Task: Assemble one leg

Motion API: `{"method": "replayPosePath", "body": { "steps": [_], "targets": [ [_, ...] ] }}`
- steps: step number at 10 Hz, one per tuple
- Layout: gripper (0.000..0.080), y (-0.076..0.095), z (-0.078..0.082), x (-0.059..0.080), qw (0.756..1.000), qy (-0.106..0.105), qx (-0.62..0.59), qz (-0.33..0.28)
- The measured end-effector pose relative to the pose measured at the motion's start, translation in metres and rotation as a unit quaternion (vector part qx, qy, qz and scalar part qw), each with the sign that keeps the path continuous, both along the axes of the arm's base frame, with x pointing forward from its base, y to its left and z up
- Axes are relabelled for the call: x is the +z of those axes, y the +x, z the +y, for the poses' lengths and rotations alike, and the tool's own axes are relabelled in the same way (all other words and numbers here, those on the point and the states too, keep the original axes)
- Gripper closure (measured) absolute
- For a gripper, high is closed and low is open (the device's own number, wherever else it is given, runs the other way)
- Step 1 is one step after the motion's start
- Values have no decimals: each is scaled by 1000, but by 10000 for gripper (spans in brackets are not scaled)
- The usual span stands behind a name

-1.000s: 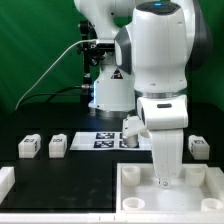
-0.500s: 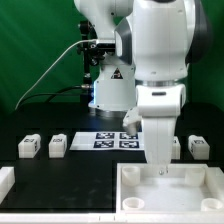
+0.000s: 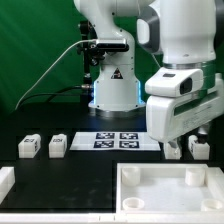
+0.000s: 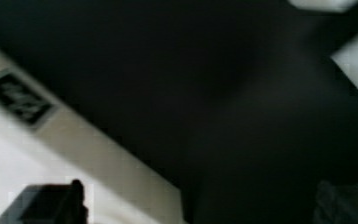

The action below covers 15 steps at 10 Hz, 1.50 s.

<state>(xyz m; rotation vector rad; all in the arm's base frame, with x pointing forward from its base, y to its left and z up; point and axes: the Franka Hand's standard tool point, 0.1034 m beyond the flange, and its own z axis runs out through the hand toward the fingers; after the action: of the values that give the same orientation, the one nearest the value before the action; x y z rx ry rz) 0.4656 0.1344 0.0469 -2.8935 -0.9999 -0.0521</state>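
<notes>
Two legs (image 3: 28,147) (image 3: 57,146), small white blocks with tags, stand on the black table at the exterior view's left. A third leg (image 3: 200,147) stands at the right, partly behind my hand. My gripper (image 3: 174,150) hangs just above the table, left of that leg and behind the large white tray-like piece (image 3: 128,190). In the blurred wrist view my gripper (image 4: 197,203) shows two dark fingertips (image 4: 51,205) far apart with dark table and part of a white surface between them. It is open and empty.
The marker board (image 3: 118,140) lies mid-table in front of the robot base; it also shows in the wrist view (image 4: 19,95). A white part (image 3: 5,182) lies at the front left edge. A blurred white shape (image 4: 350,45) sits beyond the gripper.
My arm has lifted off the tray-like piece's far corner and swung toward the exterior view's right, turning the hand. The tray-like piece and the legs have stayed put.
</notes>
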Motion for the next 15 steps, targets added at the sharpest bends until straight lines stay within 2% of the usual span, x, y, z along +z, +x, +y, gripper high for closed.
{"method": "replayPosePath", "body": {
  "steps": [1, 5, 7, 8, 9, 10, 12, 13, 15],
  "targets": [
    [151, -2, 6, 1, 999, 3, -34, 2],
    [151, -3, 9, 0, 980, 14, -197, 23],
    [151, -17, 18, -4, 967, 0, -247, 58],
    [151, -24, 20, -5, 962, -11, -261, 81],
    [151, -28, 23, -5, 953, -38, -268, 138],
    [151, -19, 29, -4, 947, -48, -273, 163],
    [151, -24, 30, -4, 929, -86, -255, 252],
    [151, -22, 31, -5, 922, -95, -252, 278],
    [151, -33, 33, -5, 888, -134, -253, 359]
  ]
}}
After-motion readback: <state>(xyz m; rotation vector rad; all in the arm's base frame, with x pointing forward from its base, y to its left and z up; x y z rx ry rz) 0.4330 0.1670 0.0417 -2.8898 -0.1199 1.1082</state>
